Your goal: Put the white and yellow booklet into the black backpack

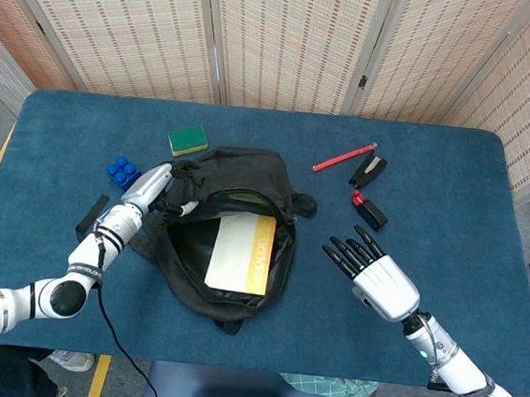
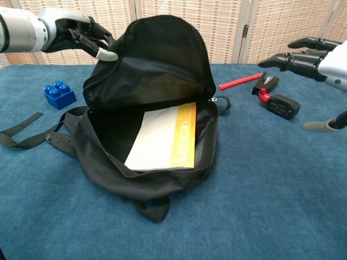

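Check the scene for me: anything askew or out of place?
Nothing stands out. The booklet lies flat inside the open backpack, the left hand holds the flap up, and the right hand hangs open, clear of the bag.
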